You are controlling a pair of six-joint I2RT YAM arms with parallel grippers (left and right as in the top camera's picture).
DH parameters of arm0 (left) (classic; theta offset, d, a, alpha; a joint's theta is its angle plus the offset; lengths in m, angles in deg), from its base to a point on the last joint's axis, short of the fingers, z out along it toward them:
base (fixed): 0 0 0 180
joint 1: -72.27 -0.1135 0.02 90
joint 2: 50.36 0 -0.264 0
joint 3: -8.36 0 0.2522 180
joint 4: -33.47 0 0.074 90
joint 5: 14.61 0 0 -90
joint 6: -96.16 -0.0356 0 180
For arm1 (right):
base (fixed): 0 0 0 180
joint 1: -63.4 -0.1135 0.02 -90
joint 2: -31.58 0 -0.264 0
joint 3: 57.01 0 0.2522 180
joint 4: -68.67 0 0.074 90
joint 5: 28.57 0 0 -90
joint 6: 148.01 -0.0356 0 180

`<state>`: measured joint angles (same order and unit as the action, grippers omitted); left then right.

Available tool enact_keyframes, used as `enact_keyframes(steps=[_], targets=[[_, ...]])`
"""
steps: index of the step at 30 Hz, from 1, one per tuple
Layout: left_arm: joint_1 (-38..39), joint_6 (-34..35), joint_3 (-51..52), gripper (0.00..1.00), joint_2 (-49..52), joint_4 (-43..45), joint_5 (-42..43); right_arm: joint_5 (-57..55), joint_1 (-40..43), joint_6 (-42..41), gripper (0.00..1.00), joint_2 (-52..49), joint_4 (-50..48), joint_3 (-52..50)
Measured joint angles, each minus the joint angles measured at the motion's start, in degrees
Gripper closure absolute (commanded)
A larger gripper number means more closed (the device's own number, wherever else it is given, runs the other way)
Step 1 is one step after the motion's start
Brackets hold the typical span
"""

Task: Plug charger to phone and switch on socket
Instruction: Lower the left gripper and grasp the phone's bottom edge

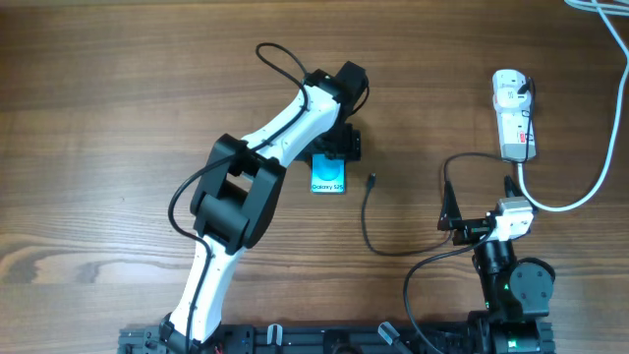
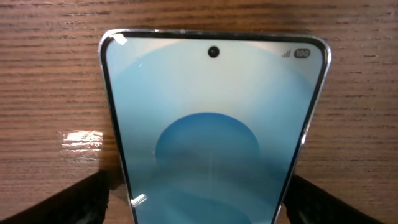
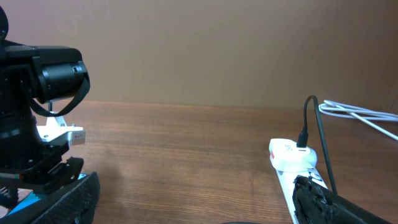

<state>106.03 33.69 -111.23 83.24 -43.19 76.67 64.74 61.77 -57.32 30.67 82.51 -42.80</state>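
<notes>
The phone (image 1: 328,179), with a cyan screen, lies flat on the table at the centre. My left gripper (image 1: 337,152) is open over its far end, a finger on either side. In the left wrist view the phone (image 2: 211,124) fills the space between the left gripper's fingers (image 2: 199,208), with a strip of wood showing on the left. The charger's black plug tip (image 1: 372,180) lies loose just right of the phone. Its thin cable (image 1: 366,226) loops round to the white socket (image 1: 513,116) at the far right. My right gripper (image 1: 467,228) is open and empty, and its wrist view shows the socket (image 3: 292,158).
The socket's thicker white cord (image 1: 575,202) curves right and runs up to the table's top right corner. The charger cable (image 1: 444,187) passes close by my right gripper. My left arm (image 1: 285,128) reaches across the table's left half.
</notes>
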Motion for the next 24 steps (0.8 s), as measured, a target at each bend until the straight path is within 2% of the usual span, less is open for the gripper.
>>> enact_keyframes(steps=[5, 9, 17, 24], targets=[[0.0, 0.0, 0.0, 0.23, 0.0, 0.3, -0.2, 0.0, 0.0, 0.0, 0.00, 0.0, 0.0, 0.0], [0.0, 0.0, 0.0, 0.27, 0.0, 0.4, -0.2, 0.0, 0.0, 0.0, 0.00, 0.0, 0.0, 0.0], [-0.1, 0.0, 0.0, 0.26, -0.1, 0.2, -0.1, 0.0, 0.0, 0.0, 0.00, 0.0, 0.0, 0.0], [-0.1, 0.0, -2.0, 0.27, 0.0, -5.1, 0.9, 0.0, 0.0, 0.0, 0.00, 0.0, 0.0, 0.0]])
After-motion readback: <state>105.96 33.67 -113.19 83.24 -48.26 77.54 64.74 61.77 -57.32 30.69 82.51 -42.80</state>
